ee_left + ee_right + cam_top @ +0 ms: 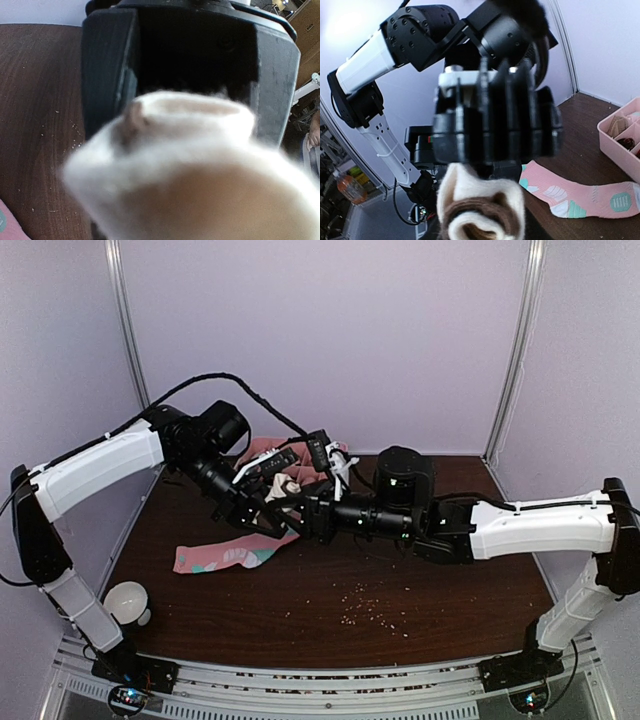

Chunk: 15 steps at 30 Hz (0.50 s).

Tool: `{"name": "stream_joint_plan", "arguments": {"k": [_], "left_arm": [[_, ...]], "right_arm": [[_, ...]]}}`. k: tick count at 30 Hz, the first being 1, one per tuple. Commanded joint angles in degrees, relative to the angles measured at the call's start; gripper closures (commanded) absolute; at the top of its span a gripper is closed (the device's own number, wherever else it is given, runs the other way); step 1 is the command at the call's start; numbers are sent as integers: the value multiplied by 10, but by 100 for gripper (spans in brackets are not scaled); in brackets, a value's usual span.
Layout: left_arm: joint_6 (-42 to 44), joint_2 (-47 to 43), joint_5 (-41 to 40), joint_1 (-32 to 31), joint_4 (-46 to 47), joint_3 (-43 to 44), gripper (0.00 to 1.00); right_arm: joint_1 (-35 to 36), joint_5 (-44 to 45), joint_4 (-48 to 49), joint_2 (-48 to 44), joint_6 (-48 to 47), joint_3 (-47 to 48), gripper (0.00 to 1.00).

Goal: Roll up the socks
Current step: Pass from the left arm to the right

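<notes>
Ok, cream sock (482, 212) looked rolled, L gripper (270, 508) clamped on it; R gripper (308, 510) grip unclear; pink sock (580, 197) lay flat below L gripper, unrolled.

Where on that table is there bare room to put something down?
The near strip of table between the pink sock and the front edge is bare, with crumbs on its right. The far right corner behind the right arm looks free. Mid-back is crowded: the left arm meets it at the cream sock by the pink tray.
</notes>
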Motion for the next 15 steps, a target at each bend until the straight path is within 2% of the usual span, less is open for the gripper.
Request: {"name": "stream_joint_plan", "arguments": {"k": [1,4,5,6,8,9,10,13,15], "left_arm": [[15,7,31,2,-18,23,100],[19,8,31,4,-27,29,100],[19,9,32,7,-29,31,98],[18,9,30,9,-30,34,85],[9,10,20,21,-27,39,52],[2,10,15,33,-24,40,19],[-6,11,7,49,-19,40,4],[-28,19,-19,114,-12,39,2],[-34,26,-26,179,-13,33,2]], "right_arm": [[-2,-5,16,8,6,12,75],[-3,19,19,1,0,9,100],[-3,28,16,-1,-4,10,100],[-4,39,11,-2,-7,11,100],[-11,61,4,-7,-12,9,100],[-18,72,-3,-9,-13,7,100],[-28,81,-20,-11,-16,8,100],[-71,114,-78,-15,-33,20,100],[-105,151,-120,-10,-52,40,100]]}}
